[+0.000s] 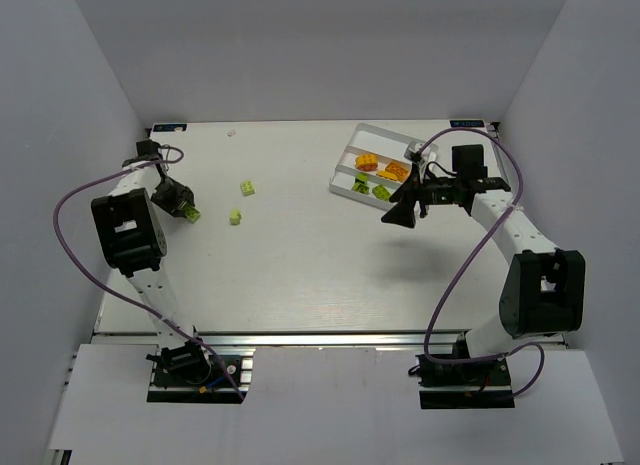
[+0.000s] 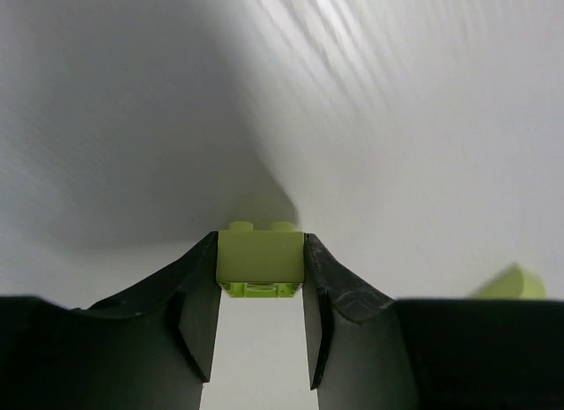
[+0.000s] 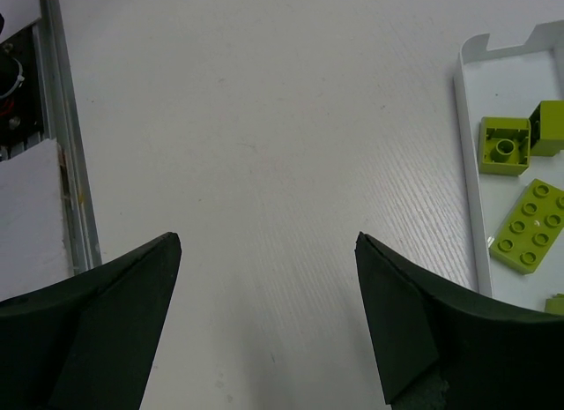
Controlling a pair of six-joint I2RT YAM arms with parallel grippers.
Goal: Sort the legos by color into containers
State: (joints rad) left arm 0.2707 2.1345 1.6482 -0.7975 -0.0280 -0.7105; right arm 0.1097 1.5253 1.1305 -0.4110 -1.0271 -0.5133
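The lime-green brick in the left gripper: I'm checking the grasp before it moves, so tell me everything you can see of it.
The small lime-green plastic brick is glossy and blocky, with two round studs showing on its top. It sits level, clamped by its two side faces between the tips of the left gripper's dark fingers. It is near the left side of the white table, apart from the nearest loose green brick. Whether it rests on the table or is lifted cannot be told.
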